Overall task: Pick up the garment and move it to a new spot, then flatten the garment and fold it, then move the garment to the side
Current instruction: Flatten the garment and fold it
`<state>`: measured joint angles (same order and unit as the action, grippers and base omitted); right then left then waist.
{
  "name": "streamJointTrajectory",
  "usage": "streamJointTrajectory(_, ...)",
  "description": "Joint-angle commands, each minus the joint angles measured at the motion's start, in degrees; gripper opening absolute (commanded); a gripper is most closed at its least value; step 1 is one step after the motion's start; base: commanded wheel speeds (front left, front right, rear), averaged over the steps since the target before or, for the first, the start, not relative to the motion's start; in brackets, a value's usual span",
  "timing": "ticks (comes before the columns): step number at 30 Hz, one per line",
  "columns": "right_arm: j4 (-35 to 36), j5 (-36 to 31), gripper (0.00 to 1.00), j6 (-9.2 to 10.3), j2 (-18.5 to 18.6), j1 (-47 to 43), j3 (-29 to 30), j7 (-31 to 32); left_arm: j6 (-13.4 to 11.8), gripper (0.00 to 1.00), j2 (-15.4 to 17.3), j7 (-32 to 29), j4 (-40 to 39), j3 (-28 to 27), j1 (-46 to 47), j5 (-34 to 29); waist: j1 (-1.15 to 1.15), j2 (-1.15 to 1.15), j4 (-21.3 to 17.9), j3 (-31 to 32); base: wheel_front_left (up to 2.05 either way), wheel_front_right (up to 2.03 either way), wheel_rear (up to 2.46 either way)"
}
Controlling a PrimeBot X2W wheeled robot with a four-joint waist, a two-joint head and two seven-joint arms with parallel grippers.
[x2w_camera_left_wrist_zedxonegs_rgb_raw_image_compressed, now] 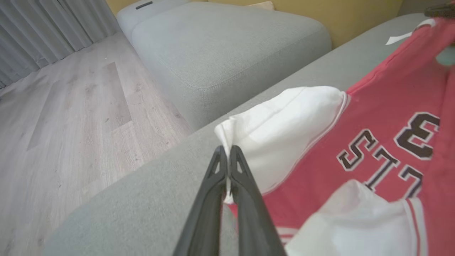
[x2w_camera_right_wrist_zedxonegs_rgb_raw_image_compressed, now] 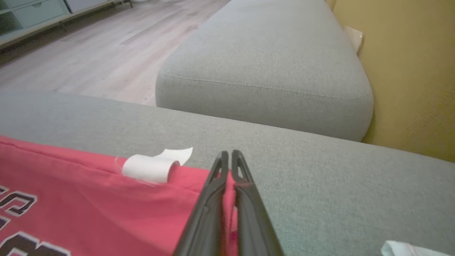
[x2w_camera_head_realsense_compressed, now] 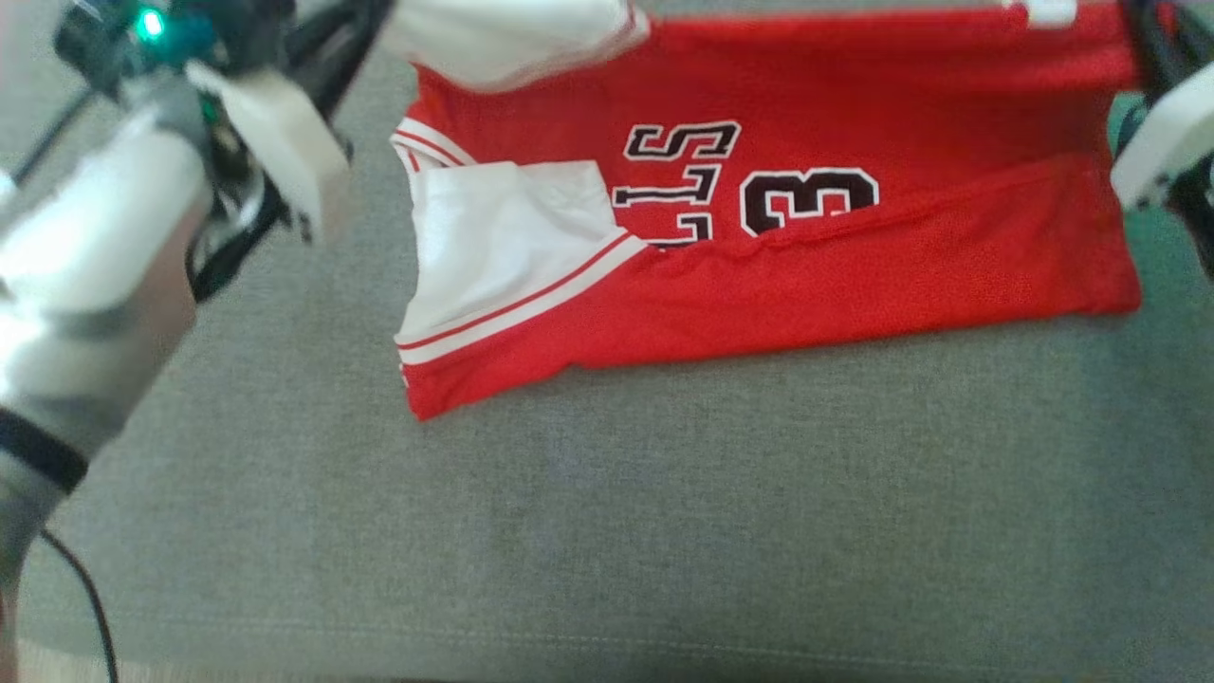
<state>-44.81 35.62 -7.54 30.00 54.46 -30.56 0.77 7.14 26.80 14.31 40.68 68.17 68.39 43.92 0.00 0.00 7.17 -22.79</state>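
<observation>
Now, left gripper [x2w_camera_left_wrist_zedxonegs_rgb_raw_image_compressed: 227,153]: the edge of the white sleeve [x2w_camera_left_wrist_zedxonegs_rgb_raw_image_compressed: 284,131] is being pinched between fingers pressed together.
Right gripper [x2w_camera_right_wrist_zedxonegs_rgb_raw_image_compressed: 229,156]: a red edge is being clamped in the same way.
Garment [x2w_camera_head_realsense_compressed: 806,285]: its far edge is being held up, the rest lying on the grey sofa cushion [x2w_camera_head_realsense_compressed: 616,512].
Progress: a fold is seemingly being made; the shift aside is judged not yet done.

Your red fabric jersey [x2w_camera_head_realsense_compressed: 854,275] has white sleeves [x2w_camera_head_realsense_compressed: 493,247] (red-striped trim) and black, white-edged lettering [x2w_camera_head_realsense_compressed: 806,201]; grey woven cushion [x2w_camera_head_realsense_compressed: 607,522] at 6 o'clock.
</observation>
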Motion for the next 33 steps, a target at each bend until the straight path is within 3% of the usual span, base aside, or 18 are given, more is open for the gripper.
streamJointTrajectory(1, 2.56, 1.56, 0.0, 0.05, 2.09, -1.71, -1.15, 0.55, 0.2, 0.0, 3.43, 0.68, -1.81, -1.42, 0.86, -0.38, 0.0, 0.0, 0.78, 1.8, 0.0, 0.0, 0.0)
streamJointTrajectory(6, 5.73, 5.81, 0.0, 0.05, 5.93, -6.33, -4.36, 2.74, 0.29, 0.0, 6.11, -0.89, -7.3, 0.86, -3.71, 1.26, 0.0, 0.0, 1.46, 4.71, 0.0, 0.0, 0.0)
streamJointTrajectory(18, 12.2, 14.04, 0.0, 0.05, 13.23, -14.48, -12.6, 10.74, 0.34, 0.0, 15.56, -14.15, -25.95, 4.78, -12.64, 8.7, 0.0, 0.0, 1.67, 9.51, 0.0, 0.0, 0.0)
streamJointTrajectory(24, 13.76, 15.91, 0.0, 0.05, 15.16, -15.46, -15.18, 14.28, 0.34, 0.0, 16.71, -16.44, -28.76, 5.04, -15.82, 8.96, 0.0, 0.0, 0.91, 9.97, 0.0, 0.0, 0.0)
streamJointTrajectory(31, 14.34, 16.24, 0.0, 0.05, 16.05, -15.71, -16.83, 15.71, 0.35, 0.0, 15.87, -17.66, -28.57, 5.13, -18.9, 9.02, 0.0, 0.0, 0.22, 9.62, 0.0, 0.0, 0.0)
streamJointTrajectory(32, 14.0, 16.03, 1.0, 0.05, 16.03, -15.69, -16.97, 15.78, 0.35, 0.0, 15.63, -17.73, -28.25, 5.14, -19.28, 9.06, 0.0, 0.0, 0.11, 9.55, 0.0, 0.0, 0.0)
streamJointTrajectory(33, 13.68, 16.14, 1.0, 0.05, 15.89, -15.9, -17.36, 16.57, 0.35, 0.09, 15.33, -17.87, -28.11, 5.15, -19.63, 9.1, 0.0, 0.0, 0.01, 9.52, 0.0, 0.0, 0.0)
